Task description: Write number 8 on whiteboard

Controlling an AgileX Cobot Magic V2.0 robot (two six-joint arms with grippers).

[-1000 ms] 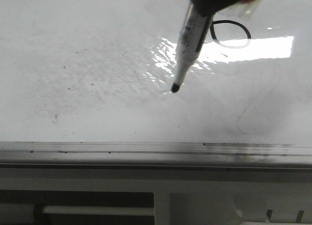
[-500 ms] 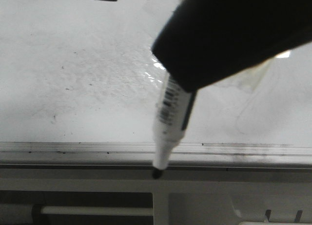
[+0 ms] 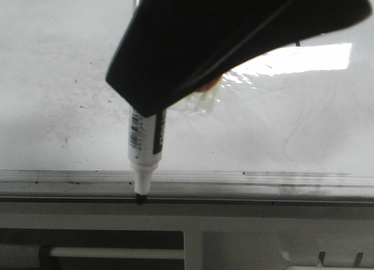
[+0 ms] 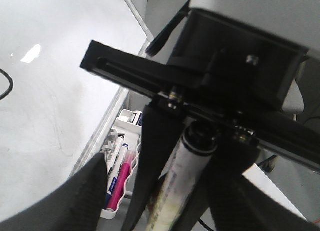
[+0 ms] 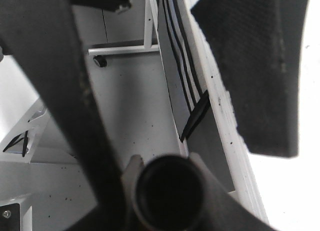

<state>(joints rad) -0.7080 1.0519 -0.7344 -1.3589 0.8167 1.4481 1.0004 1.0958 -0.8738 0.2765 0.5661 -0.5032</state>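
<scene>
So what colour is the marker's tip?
Black; the marker tip shows best in the front view, below the white barrel.

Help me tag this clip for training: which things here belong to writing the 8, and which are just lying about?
Part of the job:
- whiteboard
- marker, held in the left gripper
- number 8, only an edge stroke visible

Just lying about:
- tray of spare pens beside the board
- pink marker in it

Overhead light throws a hard rectangular glare on the whiteboard (image 3: 52,112) toward its far right corner, rippled highlights beside it, the close gripper (image 3: 234,42) a blurred black silhouette, both wrist views soft, underexposed up close.
</scene>
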